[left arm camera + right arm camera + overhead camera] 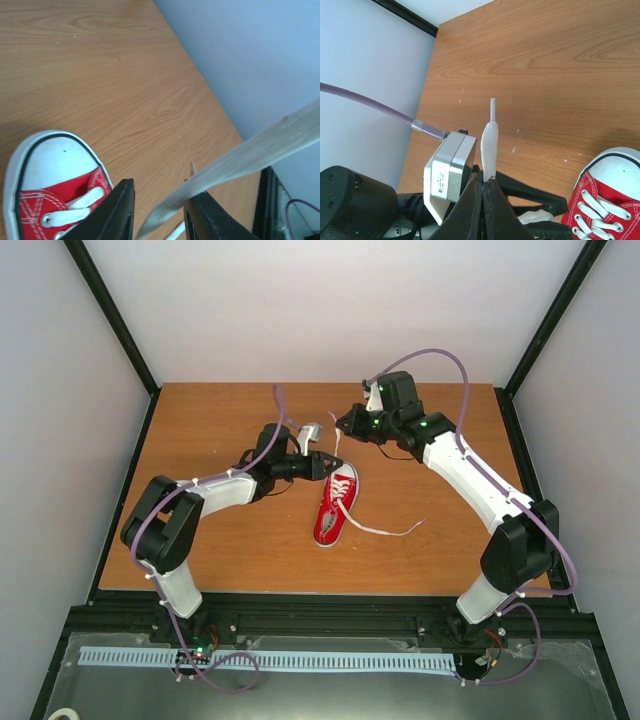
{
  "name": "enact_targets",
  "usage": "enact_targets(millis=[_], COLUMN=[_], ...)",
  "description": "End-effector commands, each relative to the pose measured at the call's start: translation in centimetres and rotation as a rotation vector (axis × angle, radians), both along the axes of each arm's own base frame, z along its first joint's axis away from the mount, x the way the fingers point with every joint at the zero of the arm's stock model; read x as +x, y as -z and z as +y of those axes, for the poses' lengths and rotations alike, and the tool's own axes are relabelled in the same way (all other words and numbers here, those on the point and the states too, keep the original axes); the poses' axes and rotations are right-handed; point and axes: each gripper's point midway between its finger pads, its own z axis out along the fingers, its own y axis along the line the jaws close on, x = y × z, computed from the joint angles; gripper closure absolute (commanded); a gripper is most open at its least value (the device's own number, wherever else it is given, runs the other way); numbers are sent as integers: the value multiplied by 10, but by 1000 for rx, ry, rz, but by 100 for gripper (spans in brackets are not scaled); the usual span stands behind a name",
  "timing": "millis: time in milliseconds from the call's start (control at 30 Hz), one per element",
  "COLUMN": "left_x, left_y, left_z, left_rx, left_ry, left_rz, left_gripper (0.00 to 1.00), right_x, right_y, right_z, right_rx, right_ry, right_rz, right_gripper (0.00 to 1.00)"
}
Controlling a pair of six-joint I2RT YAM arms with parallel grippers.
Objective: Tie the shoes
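The red sneaker (336, 505) with white toe cap lies mid-table, toe pointing toward the far edge. My right gripper (343, 423) is shut on one white lace (336, 440) and holds it taut above the shoe's toe end. In the right wrist view the lace end (490, 142) sticks up from the closed gripper (484, 181). My left gripper (325, 464) is open at the shoe's toe end. In the left wrist view the taut lace (235, 160) runs between that gripper's (159, 196) fingers, against the right finger. The shoe (47, 190) shows at lower left.
The other lace (385, 530) trails loose on the wooden table (230, 540) to the shoe's right. Grey walls and black frame posts (110, 315) close in the table's far, left and right edges. The left wrist camera housing (447, 172) sits close beside my right fingers.
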Motion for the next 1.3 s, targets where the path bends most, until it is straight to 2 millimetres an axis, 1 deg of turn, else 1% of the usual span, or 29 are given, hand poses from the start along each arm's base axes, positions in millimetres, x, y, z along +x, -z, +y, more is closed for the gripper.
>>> enact_targets(millis=[0, 67, 133, 200, 233, 300, 367, 400, 433, 500, 567, 600, 733, 833, 967, 1033, 1200, 1267], left_x=[2, -1, -6, -13, -18, -26, -34, -38, -42, -46, -51, -55, -63, -68, -73, -74, -73, -71], left_y=[-26, -25, -26, -26, -25, -20, -15, -13, -11, -9, -5, -3, 5, 8, 7, 7, 0, -4], left_z=[-15, -13, -8, -3, -1, 1, 5, 7, 9, 13, 15, 16, 18, 20, 23, 25, 30, 31], left_rx=[-66, -55, -36, -17, -5, 15, 41, 53, 63, 83, 106, 114, 130, 131, 134, 143, 149, 148], left_ry=[50, 44, 36, 37, 43, 62, 76, 80, 82, 81, 91, 100, 127, 136, 143, 136, 104, 93], left_rz=[-58, -44, -42, -28, -11, 25, 55, 67, 81, 117, 153, 163, 172, 183, 153, 146, 112, 102], left_gripper=[79, 97, 99, 99, 99, 99, 99, 99, 99, 99, 99, 99, 99, 99, 99, 99, 99, 99], right_x=[2, 4, 8, 11, 11, 8, 0, -6, -13, -31, -51, -65, -104, -123, -130, -130, -128, -127], right_y=[5, 14, 27, 35, 38, 39, 39, 39, 43, 55, 76, 94, 137, 161, 181, 190, 216, 227], right_z=[-7, -14, -23, -37, -48, -73, -98, -110, -123, -146, -161, -166, -179, -187, -196, -195, -188, -188], right_rx=[-26, -55, -106, -158, -195, -273, -325, -338, -349, -377, -405, -416, -405, -445, -501, -498, -494, -501], right_ry=[37, 62, 88, 103, 125, 181, 230, 245, 261, 296, 329, 344, 401, 406, 413, 408, 381, 378], right_rz=[10, 18, 26, 37, 45, 33, 18, 20, 39, 100, 168, 220, 340, 402, 420, 423, 454, 467], right_gripper=[97, 97, 97, 86, 73, 45, 23, 16, 15, 14, 15, 15, 16, 17, 20, 23, 39, 44])
